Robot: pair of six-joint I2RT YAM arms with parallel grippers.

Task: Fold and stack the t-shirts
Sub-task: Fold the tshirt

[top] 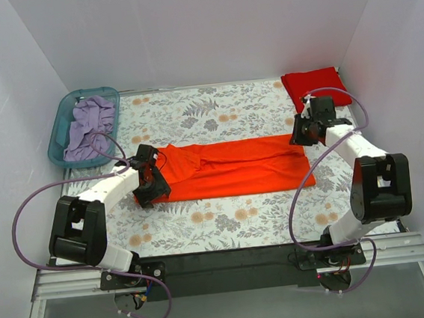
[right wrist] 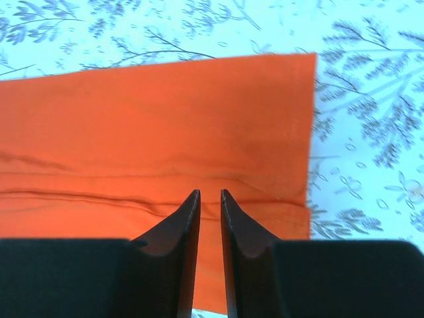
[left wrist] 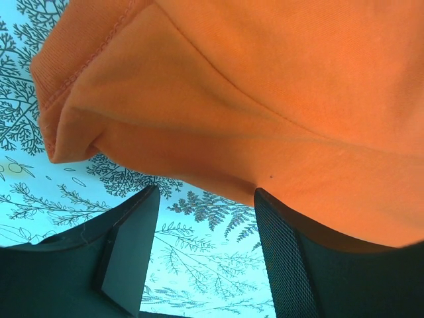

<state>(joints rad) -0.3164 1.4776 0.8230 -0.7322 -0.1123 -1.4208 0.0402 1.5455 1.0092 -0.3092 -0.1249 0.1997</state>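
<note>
The bright orange t-shirt [top: 235, 168] lies flat as a long folded strip across the middle of the flowered tablecloth. The deeper red t-shirt [top: 314, 87] lies folded at the back right corner. My left gripper [top: 153, 183] is at the strip's left end. In the left wrist view it [left wrist: 207, 192] is open, with tablecloth between its fingers and the orange cloth [left wrist: 265, 86] bunched just ahead, reaching beneath its right finger [left wrist: 281, 252]. My right gripper [top: 300, 134] hovers over the strip's right end. In the right wrist view it [right wrist: 210, 192] is almost shut and holds nothing above the orange cloth [right wrist: 165, 119].
A teal basket [top: 93, 91] holding a lilac cloth [top: 89, 126] stands at the back left. White walls close in the table on three sides. The flowered tablecloth [top: 214, 106] shows behind and in front of the orange strip.
</note>
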